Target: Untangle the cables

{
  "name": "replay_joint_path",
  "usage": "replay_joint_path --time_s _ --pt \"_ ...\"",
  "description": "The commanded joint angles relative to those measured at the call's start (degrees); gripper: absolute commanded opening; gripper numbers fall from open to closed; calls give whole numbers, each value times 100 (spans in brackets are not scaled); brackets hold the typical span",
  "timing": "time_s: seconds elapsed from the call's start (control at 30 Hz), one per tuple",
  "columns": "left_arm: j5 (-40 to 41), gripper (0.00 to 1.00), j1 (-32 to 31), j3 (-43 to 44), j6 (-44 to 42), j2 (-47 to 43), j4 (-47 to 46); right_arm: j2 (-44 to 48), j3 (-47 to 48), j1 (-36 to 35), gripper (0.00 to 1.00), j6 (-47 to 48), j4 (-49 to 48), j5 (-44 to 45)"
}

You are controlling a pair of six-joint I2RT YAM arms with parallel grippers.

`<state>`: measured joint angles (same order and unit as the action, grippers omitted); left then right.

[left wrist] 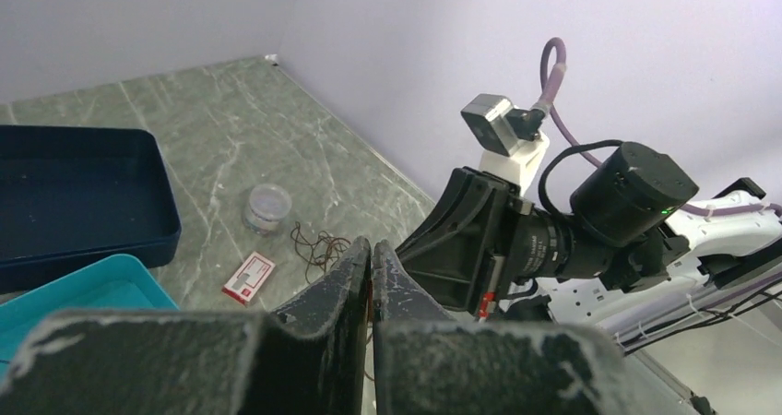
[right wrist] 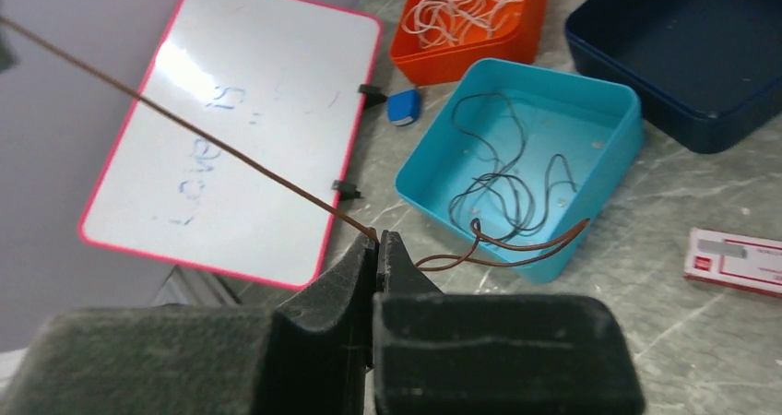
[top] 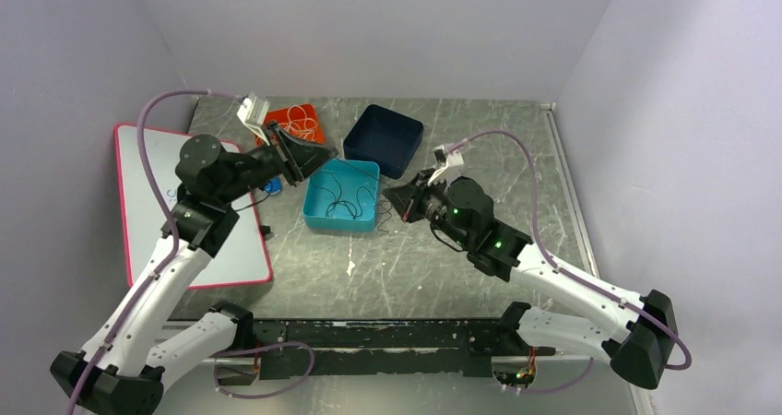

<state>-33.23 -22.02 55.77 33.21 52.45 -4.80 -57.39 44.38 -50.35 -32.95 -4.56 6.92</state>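
Beside the tray [right wrist: 564,80], the right gripper [right wrist: 376,242] pinches a cable [right wrist: 184,124] taut to free it. The left gripper [left wrist: 371,266] is clenched (perhaps on its far end).

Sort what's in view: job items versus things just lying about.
Job: brown cable in right gripper; dark cables in teal tray; whitish cables in orange tray; navy tray, probably.
Lying about: whiteboard; red-and-white card; small blue block; round container.

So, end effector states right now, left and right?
Left end effector: closed; whether it holds anything cannot be told.
Right end effector: closed, holding a taut brown cable.
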Motion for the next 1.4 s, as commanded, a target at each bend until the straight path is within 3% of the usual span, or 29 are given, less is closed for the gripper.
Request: replay_joint_path --time_s 0.0,0.27,0.33,0.47,0.57,0.77,1.0,1.37 --pt "275 7 110 947 -375 -178 -24 -121 -430 81 0 257 1302 1278" --pt "81 7 111 1556 -403 3 295 -264 -681 86 26 517 818 1233" --pt "66 7 111 1665 -418 47 356 -282 -692 86 26 576 781 1199" --pt "107 7 119 1734 -485 99 490 -167 -736 81 10 707 651 1018" --pt "155 7 110 1544 -500 5 516 -9 -674 86 7 769 756 976" --pt "318 9 111 1133 -574 -200 781 -212 -255 80 28 794 1912 1341" --pt "449 27 111 783 -543 -369 922 -1540 627 192 45 989 3358 1552" --pt "413 29 111 406 -513 -516 1016 -2207 273 979 53 1212 2792 340"
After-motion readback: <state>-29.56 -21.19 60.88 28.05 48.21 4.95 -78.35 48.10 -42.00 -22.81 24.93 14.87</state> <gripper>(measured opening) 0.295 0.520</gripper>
